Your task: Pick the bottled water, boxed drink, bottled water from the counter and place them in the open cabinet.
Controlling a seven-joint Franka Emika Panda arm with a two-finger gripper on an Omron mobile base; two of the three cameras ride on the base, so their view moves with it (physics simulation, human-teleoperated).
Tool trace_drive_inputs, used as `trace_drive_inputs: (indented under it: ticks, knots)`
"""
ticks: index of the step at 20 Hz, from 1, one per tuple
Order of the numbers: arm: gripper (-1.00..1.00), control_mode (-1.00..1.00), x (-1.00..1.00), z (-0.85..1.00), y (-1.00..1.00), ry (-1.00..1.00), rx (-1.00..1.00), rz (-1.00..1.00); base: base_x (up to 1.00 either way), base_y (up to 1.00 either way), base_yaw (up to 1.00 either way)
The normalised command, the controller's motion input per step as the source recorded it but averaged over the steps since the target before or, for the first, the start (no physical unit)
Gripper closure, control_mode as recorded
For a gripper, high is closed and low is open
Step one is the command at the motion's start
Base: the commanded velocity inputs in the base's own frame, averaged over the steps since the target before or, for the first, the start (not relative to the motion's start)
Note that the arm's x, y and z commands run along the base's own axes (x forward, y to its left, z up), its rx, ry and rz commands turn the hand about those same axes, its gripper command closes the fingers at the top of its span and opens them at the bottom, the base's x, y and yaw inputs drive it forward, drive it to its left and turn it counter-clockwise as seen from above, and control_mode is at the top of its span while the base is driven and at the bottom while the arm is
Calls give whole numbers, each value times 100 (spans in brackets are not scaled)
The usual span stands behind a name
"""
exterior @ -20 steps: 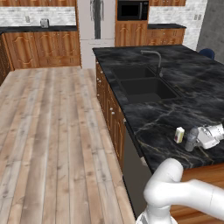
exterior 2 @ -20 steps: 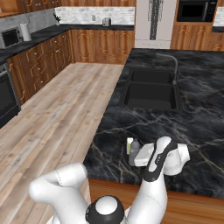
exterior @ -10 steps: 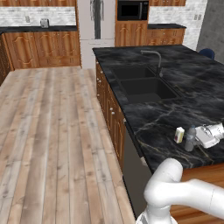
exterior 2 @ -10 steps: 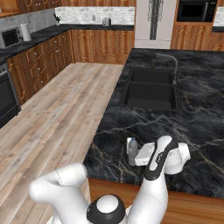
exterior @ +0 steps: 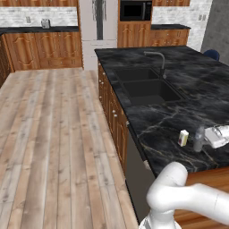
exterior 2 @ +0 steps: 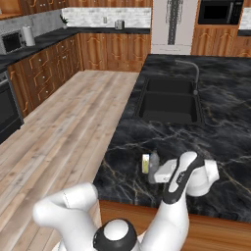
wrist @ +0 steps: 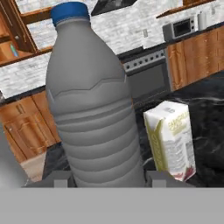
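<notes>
Tool (exterior 2: 159, 171) straddles grey bottle (wrist: 94, 109), jaws clamped on it. Lift and carry it away; keep clear of carton (wrist: 171, 139) just right.

No text could be read anywhere. The carton (wrist: 171, 139) carried faint lettering on its front face in the hand view, too blurred to make out. The bottle (wrist: 94, 105) beside it was plain grey, with no label.
</notes>
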Motion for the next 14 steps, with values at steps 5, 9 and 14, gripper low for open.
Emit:
trace_drive_inputs:
  ticks: [5, 9, 14]
  knots:
    - [100, -100, 1, 72, -4, 25, -12, -57, 0, 0, 0]
    - [100, -100, 9, 57, 3, 32, -23, -60, 0, 0, 0]
    - [100, -100, 0, 54, 15, 22, -25, -53, 0, 0, 0]
